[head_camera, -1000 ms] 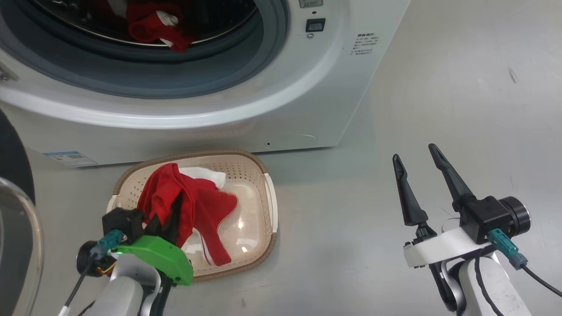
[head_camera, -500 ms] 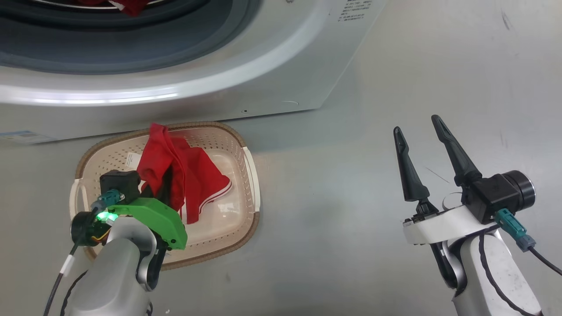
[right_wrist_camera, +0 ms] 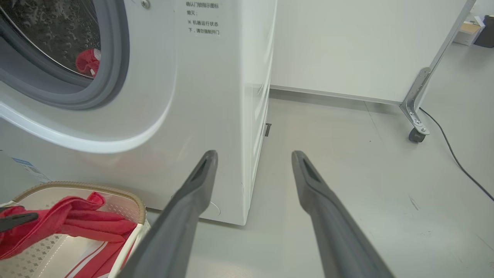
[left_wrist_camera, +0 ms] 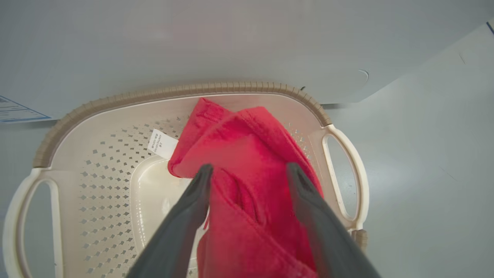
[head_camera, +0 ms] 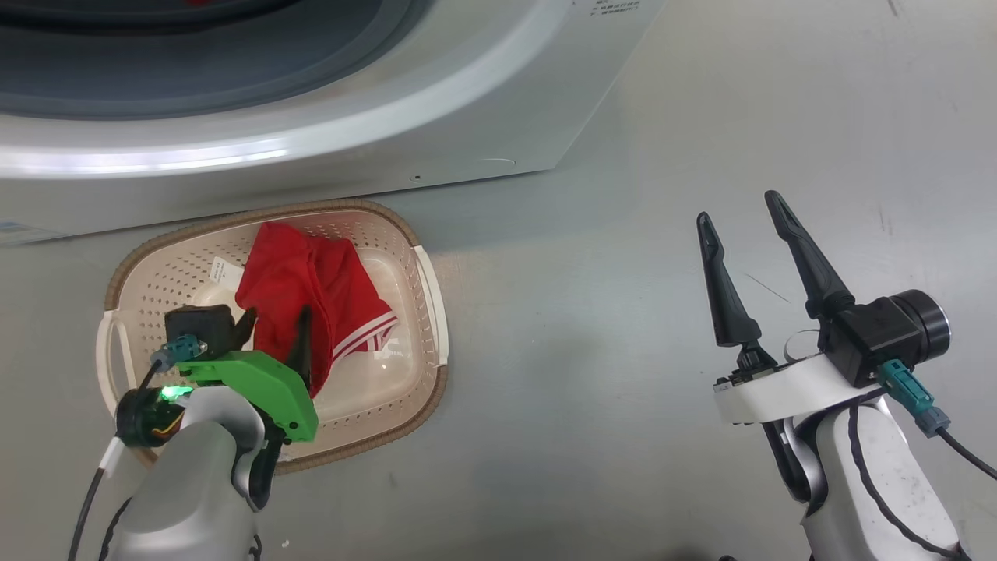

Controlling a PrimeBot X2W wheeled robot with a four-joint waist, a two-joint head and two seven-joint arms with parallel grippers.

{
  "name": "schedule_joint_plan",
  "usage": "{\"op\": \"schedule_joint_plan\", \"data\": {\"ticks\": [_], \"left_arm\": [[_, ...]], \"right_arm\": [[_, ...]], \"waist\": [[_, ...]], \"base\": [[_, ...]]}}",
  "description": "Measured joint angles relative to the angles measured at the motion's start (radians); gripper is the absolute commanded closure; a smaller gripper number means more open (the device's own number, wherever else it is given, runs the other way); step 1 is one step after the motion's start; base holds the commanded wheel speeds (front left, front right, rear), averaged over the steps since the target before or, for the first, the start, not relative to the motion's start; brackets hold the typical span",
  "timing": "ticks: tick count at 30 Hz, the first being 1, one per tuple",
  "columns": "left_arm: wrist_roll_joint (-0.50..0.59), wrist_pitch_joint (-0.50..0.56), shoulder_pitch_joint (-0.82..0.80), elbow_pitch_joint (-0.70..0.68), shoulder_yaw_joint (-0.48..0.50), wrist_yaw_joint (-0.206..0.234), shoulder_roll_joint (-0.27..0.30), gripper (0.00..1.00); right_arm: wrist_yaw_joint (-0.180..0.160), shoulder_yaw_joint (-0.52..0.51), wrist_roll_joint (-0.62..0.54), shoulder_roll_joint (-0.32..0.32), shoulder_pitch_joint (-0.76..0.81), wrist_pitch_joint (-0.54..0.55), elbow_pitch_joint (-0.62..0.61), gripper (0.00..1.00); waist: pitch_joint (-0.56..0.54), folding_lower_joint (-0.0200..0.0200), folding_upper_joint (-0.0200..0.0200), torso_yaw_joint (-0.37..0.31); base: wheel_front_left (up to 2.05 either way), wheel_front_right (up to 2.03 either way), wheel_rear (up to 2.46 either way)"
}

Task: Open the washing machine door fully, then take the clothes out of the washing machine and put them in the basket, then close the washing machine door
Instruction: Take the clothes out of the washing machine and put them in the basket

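lying between the left gripper's [left_wrist_camera: 250, 166] spread fingers [left_wrist_camera: 189, 204], clothes [left_wrist_camera: 239, 143] seem loose.

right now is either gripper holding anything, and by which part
Nothing is held. The left gripper stands open around the red garment lying in the basket; the right gripper is open and empty.

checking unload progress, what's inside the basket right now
A red garment with white stripes lies in the basket, the open left pincer straddling it. Whatever lies under the garment is hidden.
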Motion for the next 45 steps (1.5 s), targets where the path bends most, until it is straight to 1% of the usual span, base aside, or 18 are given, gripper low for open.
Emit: {"op": "schedule_joint_plan", "data": {"ticks": [5,11,20,23,24,30,38,45], "left_arm": [[0.003,-0.052,-0.029,0.032,0.013,0.001,0.0,0.0],[0.02,-0.109,-0.045,0.037,0.019,0.008,0.0,0.0],[0.055,-0.124,-0.049,-0.029,0.029,0.011,-0.001,0.0],[0.075,-0.127,-0.046,-0.096,0.053,0.021,-0.001,0.0],[0.075,-0.127,-0.046,-0.096,0.053,0.021,-0.001,0.0],[0.113,-0.127,-0.033,-0.275,0.105,0.035,-0.001,0.0],[0.172,-0.127,0.099,-0.428,0.142,0.055,0.009,0.0],[0.206,-0.127,0.223,-0.514,0.148,0.061,0.01,0.0]], "right_arm": [[0.001,-0.005,0.0,0.0,-0.004,0.0,0.008,0.0],[0.001,-0.017,0.0,0.001,-0.005,0.0,0.02,0.0],[0.0,-0.034,0.0,0.001,-0.001,0.0,0.031,0.0],[0.0,-0.036,0.0,0.001,0.012,0.0,0.042,0.0],[0.0,-0.036,0.0,0.001,0.012,0.0,0.042,0.0],[0.0,-0.048,0.0,0.002,0.047,0.0,0.053,0.0],[0.0,-0.043,0.0,0.004,0.091,0.0,0.07,0.0],[-0.001,-0.044,0.004,0.007,0.147,0.0,0.085,0.0]], "waist": [[-0.009,0.0,0.0,0.004],[-0.034,0.0,0.0,0.019],[-0.1,0.0,0.0,0.061],[-0.128,0.0,0.0,0.077],[-0.128,0.0,0.0,0.077],[-0.19,0.0,0.0,0.11],[-0.282,0.0,0.0,0.141],[-0.368,0.0,0.0,0.153]], "base": [[0.0,0.0,0.0],[0.0,0.0,0.0],[0.0,0.0,0.0],[0.0,0.0,0.0],[0.0,0.0,0.0],[0.0,0.0,0.0],[0.0,0.0,0.0],[0.0,0.0,0.0]]}}
